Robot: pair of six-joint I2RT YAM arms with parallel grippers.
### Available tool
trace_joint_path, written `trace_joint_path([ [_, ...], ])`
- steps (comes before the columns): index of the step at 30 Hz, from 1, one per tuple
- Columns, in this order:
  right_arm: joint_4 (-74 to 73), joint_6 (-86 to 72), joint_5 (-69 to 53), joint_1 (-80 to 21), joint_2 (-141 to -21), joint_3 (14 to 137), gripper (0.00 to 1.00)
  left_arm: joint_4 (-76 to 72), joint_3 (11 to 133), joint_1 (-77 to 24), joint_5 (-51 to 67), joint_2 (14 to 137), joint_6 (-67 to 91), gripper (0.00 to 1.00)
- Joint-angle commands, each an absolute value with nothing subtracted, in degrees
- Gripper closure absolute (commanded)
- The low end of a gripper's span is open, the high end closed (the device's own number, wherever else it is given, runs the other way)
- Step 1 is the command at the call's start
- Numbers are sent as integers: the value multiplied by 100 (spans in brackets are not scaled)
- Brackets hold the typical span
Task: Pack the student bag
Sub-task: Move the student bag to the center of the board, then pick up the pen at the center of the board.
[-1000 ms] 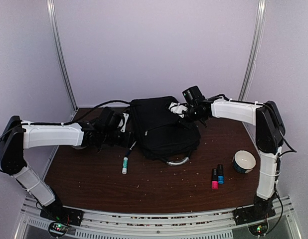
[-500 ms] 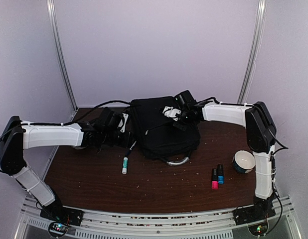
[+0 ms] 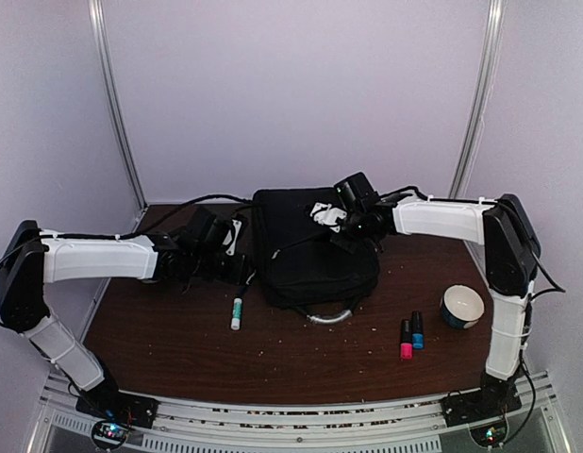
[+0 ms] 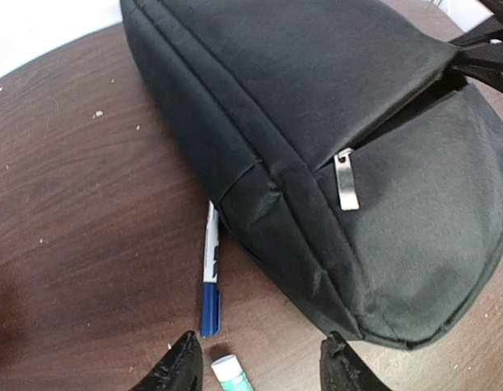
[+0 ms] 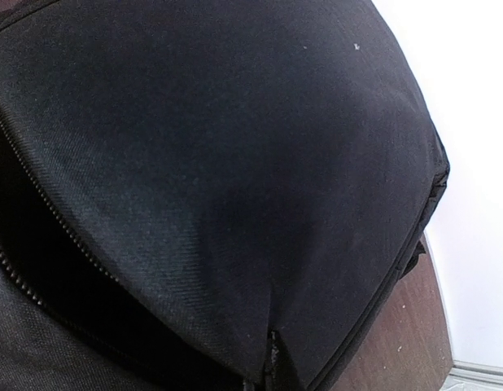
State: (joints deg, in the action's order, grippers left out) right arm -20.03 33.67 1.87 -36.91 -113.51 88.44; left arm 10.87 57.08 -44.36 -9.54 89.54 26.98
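Nearest the bases, right of centre on the table point(image 3: 178, 340): pink-capped bottle point(image 3: 406, 340) and blue-capped bottle point(image 3: 417, 330), both lying flat and side by side. The bowl point(image 3: 462, 306), white inside, is just beyond them to the right. Left of centre, a green-and-white stick point(image 3: 237, 312) lies flat on the wood. Left gripper point(image 4: 255, 368) hangs low above it, jaws apart, nothing held; in the wrist view the stick's end shows between the two fingers point(image 4: 180, 368). Just past that is a blue pen point(image 4: 209, 281), its far end tucked under the bag's edge. The student bag point(image 3: 310, 250) lies flat at mid-to-back table, with the grey loop handle point(image 3: 329, 316) on the near side and a silver zipper pull point(image 4: 347, 181) on the side facing the left arm. Right gripper point(image 3: 339, 231) is down on the bag's top far-right area, jaws together. Its wrist view is mostly black fabric plus a line of zipper teeth point(image 5: 40, 269). Can't tell whether it's pinching cloth.
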Motion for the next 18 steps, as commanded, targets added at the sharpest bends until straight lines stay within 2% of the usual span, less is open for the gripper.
trace_joint_path([
  [1, -2157, 3081, 5, -3883, -10926, 8699, 100, 1375, 5719, -4452, -1060, 8851, 2862, 49],
  [4, -2209, 2928, 79, -3886, -10933, 8671, 99, 1700, 5689, -4433, -1080, 8852, 3015, 49],
  [6, -2475, 2834, 8, -3870, -10931, 8778, 86, 1970, 5691, -4412, -1050, 8859, 3130, 49],
  [8, -2918, 2908, -369, -3859, -10852, 8874, 70, 2263, 5717, -4395, -1026, 8864, 3219, 49],
  [10, -3385, 2962, -640, -3869, -10722, 8890, 62, 2557, 5781, -4399, -1009, 8882, 3286, 48],
  [13, -3755, 2910, -887, -3863, -10398, 8639, 55, 2930, 5896, -4374, -1047, 8963, 3331, 47],
  [18, -4044, 2717, -1161, -3850, -9683, 8169, 52, 3335, 6127, -4298, -1032, 9233, 3361, 47],
])
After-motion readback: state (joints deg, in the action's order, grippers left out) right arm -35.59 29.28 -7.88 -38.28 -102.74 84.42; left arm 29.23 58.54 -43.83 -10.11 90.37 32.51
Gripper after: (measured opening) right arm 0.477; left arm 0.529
